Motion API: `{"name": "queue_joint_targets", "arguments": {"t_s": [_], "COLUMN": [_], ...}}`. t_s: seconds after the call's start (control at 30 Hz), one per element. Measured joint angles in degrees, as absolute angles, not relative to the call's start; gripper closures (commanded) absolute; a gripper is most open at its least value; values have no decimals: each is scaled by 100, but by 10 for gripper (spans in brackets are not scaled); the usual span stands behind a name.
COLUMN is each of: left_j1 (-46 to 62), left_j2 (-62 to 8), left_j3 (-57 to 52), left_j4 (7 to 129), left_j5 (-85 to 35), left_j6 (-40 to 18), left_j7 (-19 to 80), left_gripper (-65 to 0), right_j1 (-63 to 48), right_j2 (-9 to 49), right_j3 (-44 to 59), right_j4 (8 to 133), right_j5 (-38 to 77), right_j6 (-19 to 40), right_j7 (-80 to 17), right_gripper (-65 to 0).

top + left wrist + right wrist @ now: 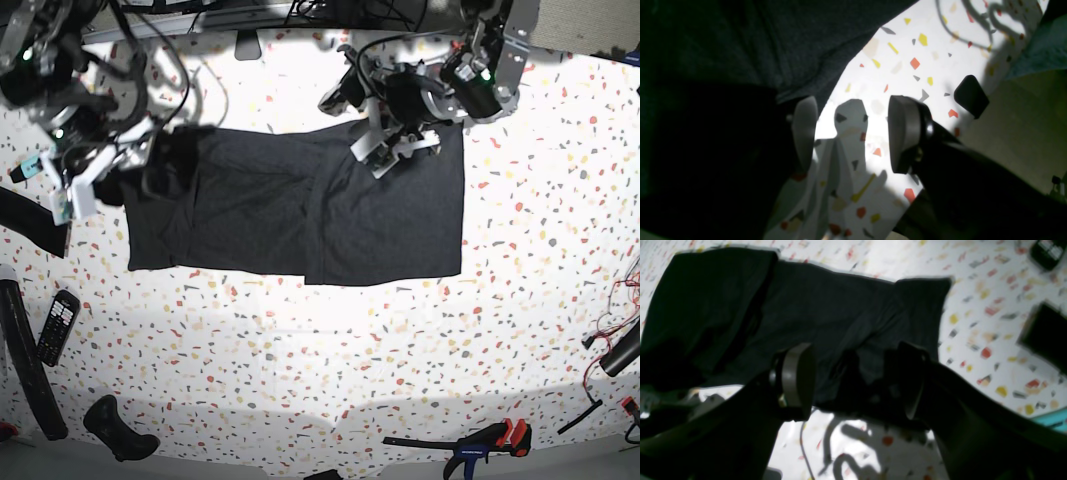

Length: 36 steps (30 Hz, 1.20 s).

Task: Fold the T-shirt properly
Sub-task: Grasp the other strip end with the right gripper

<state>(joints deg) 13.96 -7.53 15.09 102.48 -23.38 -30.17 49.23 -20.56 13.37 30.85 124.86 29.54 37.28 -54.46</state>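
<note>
The surface (pixel 520 320), white with coloured flecks, carries the T-shirt (pixel 300 215) spread flat across its far half, partly folded into a wide dark band with an overlapping panel on the base view's right. It looks soft, light and limp, so I judge it will sag and drag unless pinched at 2 points; the hem corners or folded edges are the best holds, since flat middle cloth gives the pads little to bite. The left end effector (pixel 853 133) hangs just beside the cloth edge, jaws partly open, holding nothing. The right end effector (pixel 857 380) hovers over the cloth, also partly open and empty.
</note>
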Motion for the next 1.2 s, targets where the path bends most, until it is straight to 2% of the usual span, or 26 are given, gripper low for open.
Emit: {"name": "queue_joint_targets", "arguments": {"t_s": [0.37, 0.57, 0.77, 0.93, 1.2], "left_j1": [1391, 1393, 1393, 1396, 1396], "left_j2": [-751, -753, -751, -751, -749], "left_j3": [1505, 1505, 1505, 1505, 1505], "left_j4": [10248, 10248, 10248, 10248, 10248], "left_j5": [-2333, -2314, -2316, -2316, -2316], "left_j6": [-3017, -3017, -3017, -3017, -3017], "left_j7": [4939, 4943, 4943, 4945, 4941], "left_gripper": [-320, -320, -320, -320, -320], "right_j1": [-932, -305, 113, 126, 145], "right_j2": [1334, 1494, 1782, 1931, 1518], "right_j3": [3094, 3096, 3096, 3107, 3122], "right_j4": [10462, 9561, 8383, 7703, 7526], "right_j5": [1625, 1629, 1973, 2580, 3684], "right_j6": [3695, 3695, 3701, 3865, 3972], "right_j7": [-4569, -4816, -5343, -5345, -5747], "right_gripper": [-373, -372, -372, -372, -371]}}
